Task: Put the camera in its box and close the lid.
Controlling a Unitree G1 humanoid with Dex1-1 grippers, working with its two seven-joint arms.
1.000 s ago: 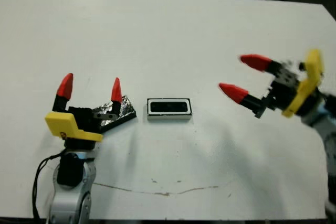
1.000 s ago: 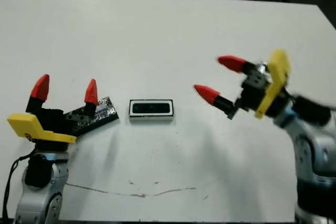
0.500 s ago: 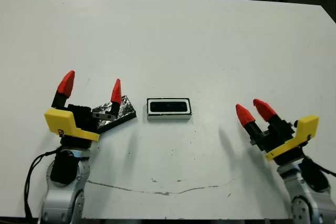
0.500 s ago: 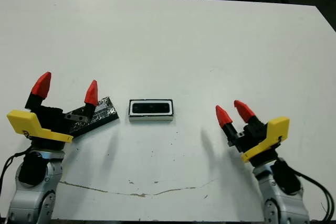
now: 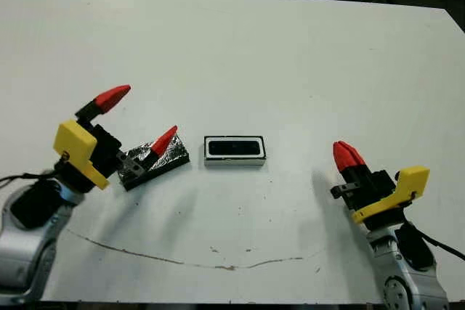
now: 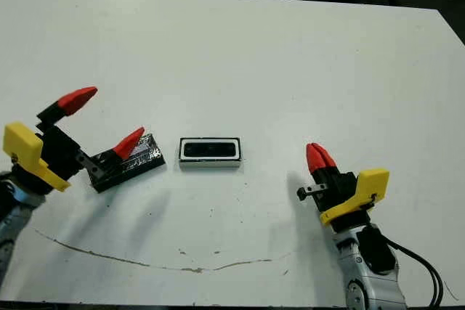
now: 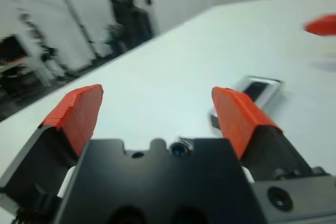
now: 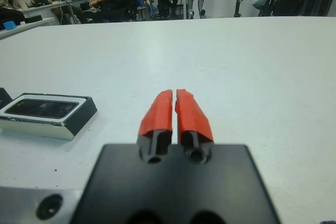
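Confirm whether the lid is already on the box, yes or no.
No: the lid lies flat on the table beside the box, whose top is open with the camera inside.

The camera (image 5: 234, 148) lies in the box (image 5: 234, 160) at the middle of the table (image 5: 240, 56). The lid (image 5: 155, 161) lies just left of the box, apart from it, under the left gripper (image 5: 139, 117). The right gripper (image 5: 347, 155) is well right of the box.

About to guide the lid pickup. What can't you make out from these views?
- Near end of the lid: head views, hidden behind the left gripper.
- Whether its lower finger touches the lid: cannot tell.
- Lid in left wrist view: cannot make it out.
- How deep the camera sits in the box: too small.
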